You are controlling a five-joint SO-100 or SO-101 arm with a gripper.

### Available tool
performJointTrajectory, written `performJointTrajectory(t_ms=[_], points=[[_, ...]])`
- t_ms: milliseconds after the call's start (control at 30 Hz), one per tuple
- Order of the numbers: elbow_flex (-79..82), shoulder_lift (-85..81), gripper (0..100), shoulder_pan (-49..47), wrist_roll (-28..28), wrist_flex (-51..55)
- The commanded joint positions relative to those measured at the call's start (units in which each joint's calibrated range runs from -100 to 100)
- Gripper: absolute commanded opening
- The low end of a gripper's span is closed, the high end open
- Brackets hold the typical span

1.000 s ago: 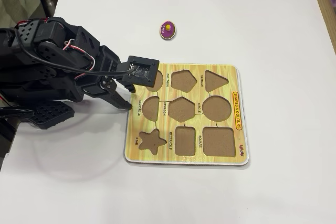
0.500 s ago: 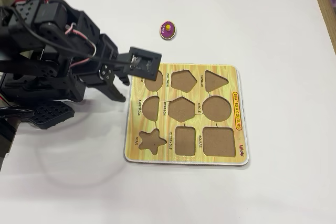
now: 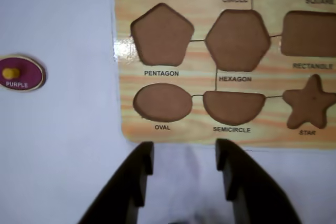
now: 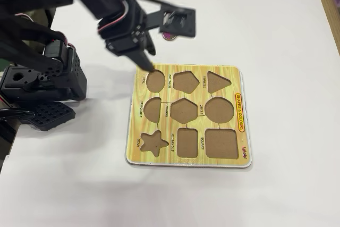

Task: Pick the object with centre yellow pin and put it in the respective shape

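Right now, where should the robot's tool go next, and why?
Probably sideways, left in the wrist view, toward the purple oval piece. The tool is open and empty near the board's edge below the OVAL hole, and the piece lies on the table off the board.

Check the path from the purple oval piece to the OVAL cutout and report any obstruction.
Nothing visible blocks it. In the wrist view the purple oval piece lies on bare white table left of the shape board, and the OVAL cutout is empty, the nearest hole beside the board's left edge. The open gripper holds nothing.
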Motion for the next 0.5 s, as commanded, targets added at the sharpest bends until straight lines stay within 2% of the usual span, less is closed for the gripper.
performJointTrajectory(t_ms=[0,467], points=[[-8.63,5.45,14,-5.20,0.14,-0.39],[-23.56,24.70,14,-24.93,-0.49,-1.25]])
